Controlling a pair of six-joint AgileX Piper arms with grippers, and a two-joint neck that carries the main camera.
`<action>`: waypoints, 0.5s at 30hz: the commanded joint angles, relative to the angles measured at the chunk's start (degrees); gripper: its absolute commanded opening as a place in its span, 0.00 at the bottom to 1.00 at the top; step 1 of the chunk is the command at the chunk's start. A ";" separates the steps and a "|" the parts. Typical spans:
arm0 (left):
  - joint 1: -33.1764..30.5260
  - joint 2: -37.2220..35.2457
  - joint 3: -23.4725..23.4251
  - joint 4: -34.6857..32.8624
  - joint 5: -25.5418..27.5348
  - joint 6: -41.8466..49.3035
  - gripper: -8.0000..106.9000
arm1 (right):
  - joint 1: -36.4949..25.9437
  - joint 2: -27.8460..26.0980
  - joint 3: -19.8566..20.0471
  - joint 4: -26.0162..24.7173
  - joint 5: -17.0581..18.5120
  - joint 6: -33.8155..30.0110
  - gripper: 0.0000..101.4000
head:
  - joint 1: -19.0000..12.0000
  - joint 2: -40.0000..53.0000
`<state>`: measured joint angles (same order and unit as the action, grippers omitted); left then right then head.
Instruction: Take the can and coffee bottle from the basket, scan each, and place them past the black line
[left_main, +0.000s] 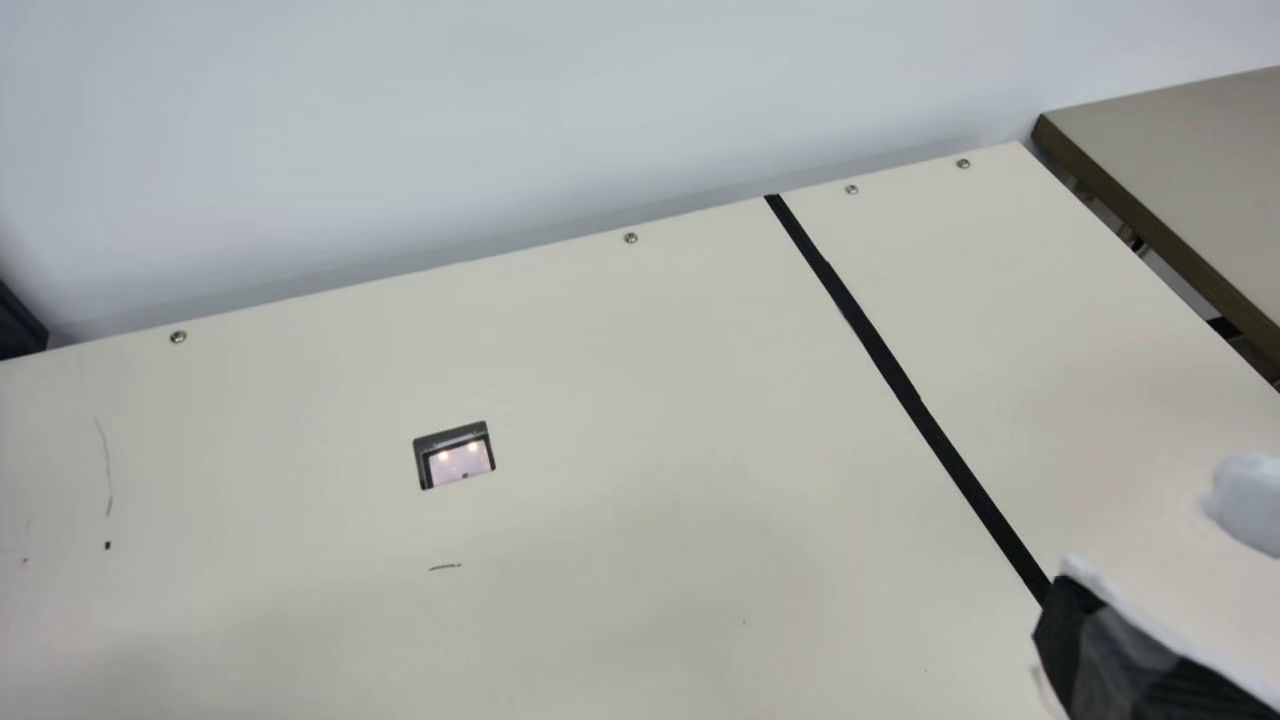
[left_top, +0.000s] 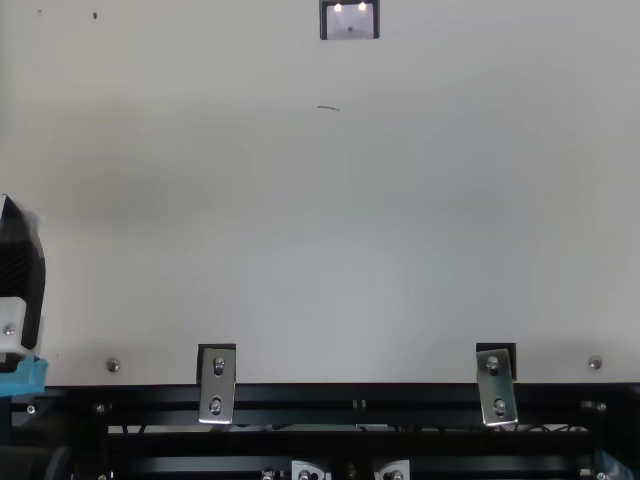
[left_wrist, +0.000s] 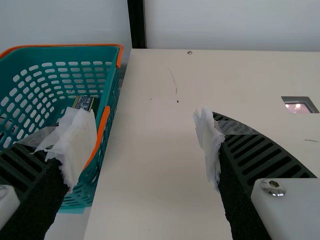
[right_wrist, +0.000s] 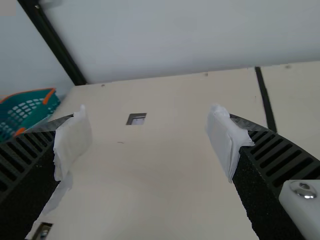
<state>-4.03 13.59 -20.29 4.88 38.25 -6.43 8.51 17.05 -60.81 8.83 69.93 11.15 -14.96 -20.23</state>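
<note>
In the main view my right gripper (left_main: 1160, 545) is at the lower right, over the black line's (left_main: 895, 375) near end. The right wrist view has that gripper (right_wrist: 149, 139) open, nothing between its white-wrapped tips. My left gripper (left_top: 20, 265) is at the top view's left edge; in its wrist view the gripper (left_wrist: 141, 139) stands open and empty beside the green basket (left_wrist: 111, 75), one finger overlapping the basket's orange rim. A small dark, patterned item (left_wrist: 86, 103) is inside, partly hidden by that finger; which product it is I cannot tell. The scanner window (left_main: 460, 463) is set in the table.
A wall (left_main: 500, 120) runs along the table's far edge. Beyond the right edge stands another table (left_main: 1190, 130). Metal brackets (left_top: 217, 385) and a black frame (left_top: 350, 395) line the near edge. A black post (left_wrist: 136, 25) rises behind the basket.
</note>
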 joint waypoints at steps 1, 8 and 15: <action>0.00 0.00 0.00 0.00 0.00 0.00 0.85 | 0.62 0.23 -0.10 2.39 -0.03 1.46 1.00 | -1.58 0.04; 0.00 0.00 0.00 0.00 0.00 0.00 0.85 | 2.35 0.77 1.40 8.28 -0.03 3.22 1.00 | -1.58 0.04; 0.00 0.00 0.00 0.00 0.00 0.00 0.85 | 2.43 0.48 3.69 13.11 -0.03 3.22 1.00 | -1.58 0.04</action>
<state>-4.03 13.59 -20.29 4.88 38.25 -6.43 11.12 17.70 -57.22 21.17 69.96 14.64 -14.96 -20.23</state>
